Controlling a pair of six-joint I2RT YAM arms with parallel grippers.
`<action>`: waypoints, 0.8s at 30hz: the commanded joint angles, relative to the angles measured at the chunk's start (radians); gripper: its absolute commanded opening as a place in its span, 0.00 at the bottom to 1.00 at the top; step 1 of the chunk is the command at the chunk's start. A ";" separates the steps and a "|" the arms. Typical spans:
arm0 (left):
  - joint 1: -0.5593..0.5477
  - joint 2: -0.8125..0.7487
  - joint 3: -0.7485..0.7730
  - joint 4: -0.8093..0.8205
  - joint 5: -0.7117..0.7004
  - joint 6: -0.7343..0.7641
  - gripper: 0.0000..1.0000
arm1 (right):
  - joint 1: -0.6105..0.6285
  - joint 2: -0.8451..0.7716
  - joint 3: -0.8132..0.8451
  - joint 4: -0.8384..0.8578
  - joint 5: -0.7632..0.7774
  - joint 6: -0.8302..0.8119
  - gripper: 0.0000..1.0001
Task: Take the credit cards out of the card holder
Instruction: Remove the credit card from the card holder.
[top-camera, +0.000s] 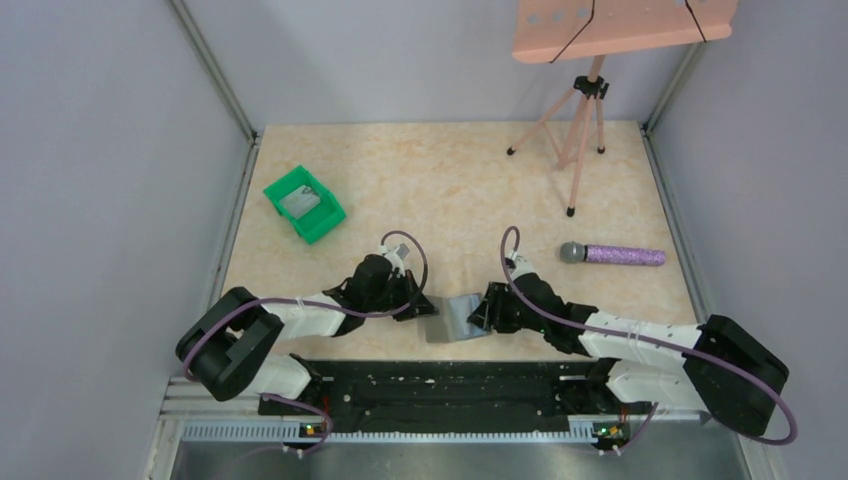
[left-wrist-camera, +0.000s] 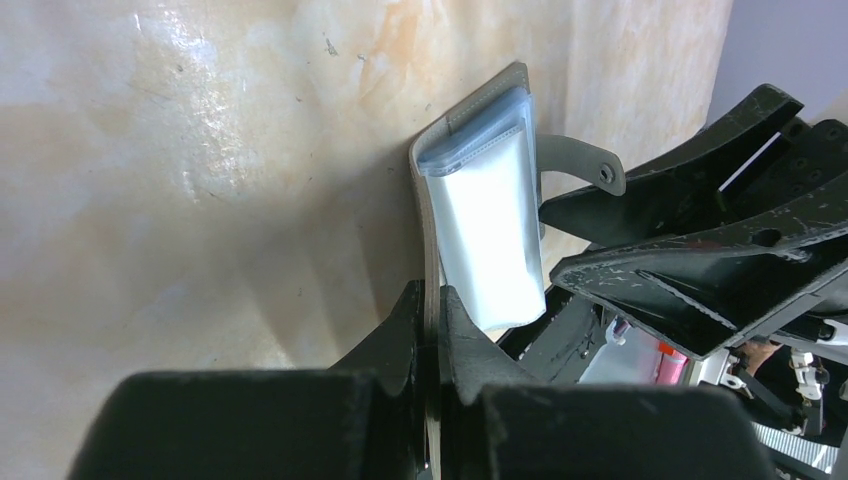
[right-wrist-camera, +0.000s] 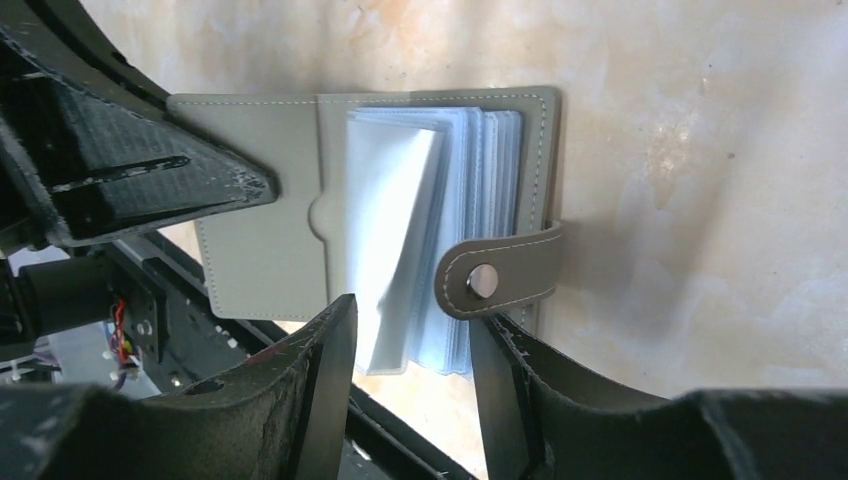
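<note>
While the left gripper (left-wrist-camera: 432, 305) clamps one cover of the flat grey folding card holder (right-wrist-camera: 260, 250), the half-open, empty right gripper (right-wrist-camera: 410, 322) may snag the holder's strap (right-wrist-camera: 510, 265) beside it.

We find the card holder (right-wrist-camera: 260, 240) matt grey, leather-like, stitched; its sleeves (right-wrist-camera: 395, 220) glossy translucent plastic; its snap stud (right-wrist-camera: 483, 281) shiny metal. The table (right-wrist-camera: 700, 120) reads smooth and glossy.

The left pincer (top-camera: 430, 307) and right pincer (top-camera: 479, 314) are both black. Between them is a grey card holder (right-wrist-camera: 262, 215) edged with pale stitching. Its sleeves (right-wrist-camera: 400, 220) are cloudy blue-white and its strap (right-wrist-camera: 512, 272) is a darker grey-brown with a silver snap (right-wrist-camera: 483, 281). The table (top-camera: 450, 170) beneath is peach-beige and marbled. Beyond the left pincer is a bright green bin (top-camera: 325, 222), and beyond the right pincer a microphone (top-camera: 620, 255) with a glittery purple handle and grey head.
</note>
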 joint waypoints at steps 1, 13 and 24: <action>-0.007 -0.017 -0.007 0.010 -0.006 0.020 0.00 | 0.009 0.034 0.032 0.041 0.015 -0.017 0.45; -0.022 0.003 -0.005 0.037 -0.005 0.008 0.00 | 0.009 0.064 0.008 0.213 -0.087 0.017 0.42; -0.026 -0.035 0.003 -0.007 -0.023 0.001 0.11 | 0.008 0.110 0.011 0.279 -0.121 0.030 0.40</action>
